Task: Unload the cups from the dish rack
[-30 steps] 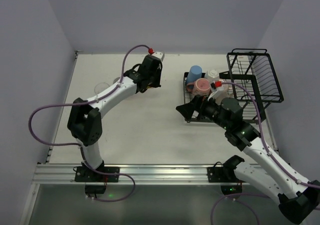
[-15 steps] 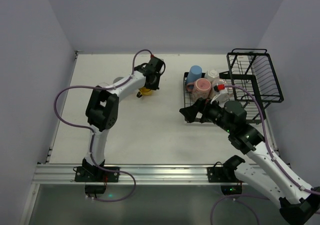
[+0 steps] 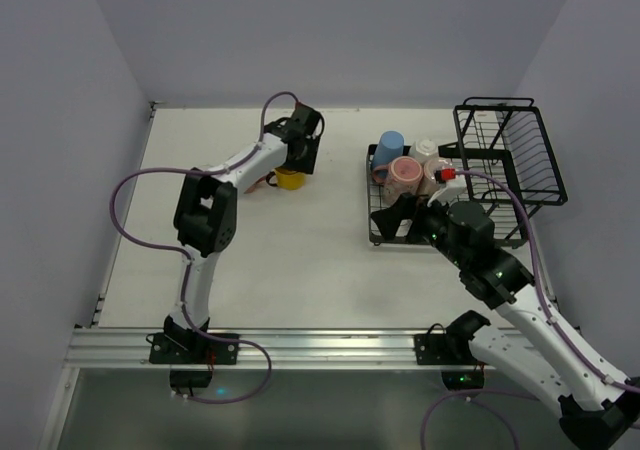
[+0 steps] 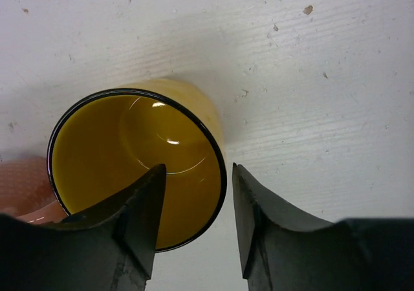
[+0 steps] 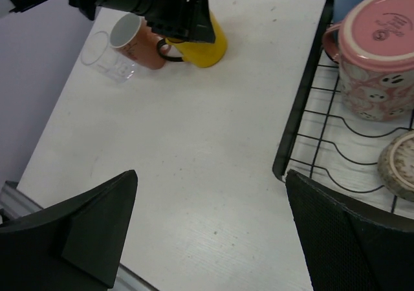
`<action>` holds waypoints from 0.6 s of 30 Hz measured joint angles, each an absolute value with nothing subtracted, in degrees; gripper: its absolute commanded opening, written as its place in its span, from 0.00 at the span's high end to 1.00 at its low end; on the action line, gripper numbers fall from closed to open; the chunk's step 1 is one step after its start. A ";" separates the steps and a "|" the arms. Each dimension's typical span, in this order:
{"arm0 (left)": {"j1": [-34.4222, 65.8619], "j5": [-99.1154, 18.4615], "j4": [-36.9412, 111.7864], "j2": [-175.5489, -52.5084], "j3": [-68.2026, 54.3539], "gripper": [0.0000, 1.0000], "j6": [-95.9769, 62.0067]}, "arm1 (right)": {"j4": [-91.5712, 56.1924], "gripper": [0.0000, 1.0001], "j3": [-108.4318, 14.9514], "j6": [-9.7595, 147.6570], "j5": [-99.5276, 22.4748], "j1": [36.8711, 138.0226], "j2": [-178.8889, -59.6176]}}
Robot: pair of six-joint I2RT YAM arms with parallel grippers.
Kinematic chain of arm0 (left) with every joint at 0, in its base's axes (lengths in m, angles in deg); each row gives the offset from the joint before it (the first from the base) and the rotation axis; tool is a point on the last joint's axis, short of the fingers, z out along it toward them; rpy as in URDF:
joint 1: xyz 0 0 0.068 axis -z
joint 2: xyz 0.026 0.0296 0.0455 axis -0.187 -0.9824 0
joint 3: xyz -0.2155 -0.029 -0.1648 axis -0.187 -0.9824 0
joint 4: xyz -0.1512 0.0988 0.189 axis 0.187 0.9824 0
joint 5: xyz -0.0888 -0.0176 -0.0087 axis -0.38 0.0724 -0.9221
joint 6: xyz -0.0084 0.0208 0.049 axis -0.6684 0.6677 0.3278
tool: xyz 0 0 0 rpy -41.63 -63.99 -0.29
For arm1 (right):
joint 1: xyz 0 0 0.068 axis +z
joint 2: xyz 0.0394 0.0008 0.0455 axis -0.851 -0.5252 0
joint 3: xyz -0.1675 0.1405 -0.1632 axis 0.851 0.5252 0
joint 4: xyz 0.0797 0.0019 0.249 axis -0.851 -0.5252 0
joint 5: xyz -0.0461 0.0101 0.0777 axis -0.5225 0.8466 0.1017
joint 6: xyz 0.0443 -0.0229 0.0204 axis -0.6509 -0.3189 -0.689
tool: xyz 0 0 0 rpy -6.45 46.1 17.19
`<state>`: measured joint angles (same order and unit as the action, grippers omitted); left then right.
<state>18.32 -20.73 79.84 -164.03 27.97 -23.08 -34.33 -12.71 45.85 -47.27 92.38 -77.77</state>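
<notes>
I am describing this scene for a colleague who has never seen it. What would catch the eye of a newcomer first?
First, the yellow cup, standing upright at the far middle of the table, with the open left pincer astride its rim, one finger inside. Next, the black dish rack at the right, holding a pink mug, with the right pincer wide open by its near-left corner.

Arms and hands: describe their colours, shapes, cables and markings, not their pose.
Both the left arm and right arm have white links with black joints, each trailed by a purple cable. The left hand and right hand are matte black. A red connector tips the right cable.
</notes>
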 measured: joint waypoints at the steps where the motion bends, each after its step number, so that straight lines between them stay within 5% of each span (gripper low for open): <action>1: 18.24 -20.78 79.84 -164.03 27.95 0.47 -22.88 | -35.05 0.01 -13.19 46.14 -48.71 92.38 -78.03; 12: 18.10 -28.14 76.17 -153.36 23.78 0.05 -23.14 | -37.63 0.01 -18.46 48.43 -60.49 89.21 -89.83; 18: 18.13 -38.57 63.19 -128.66 9.92 0.00 -26.09 | -37.98 0.01 -22.00 49.92 -62.05 83.27 -98.60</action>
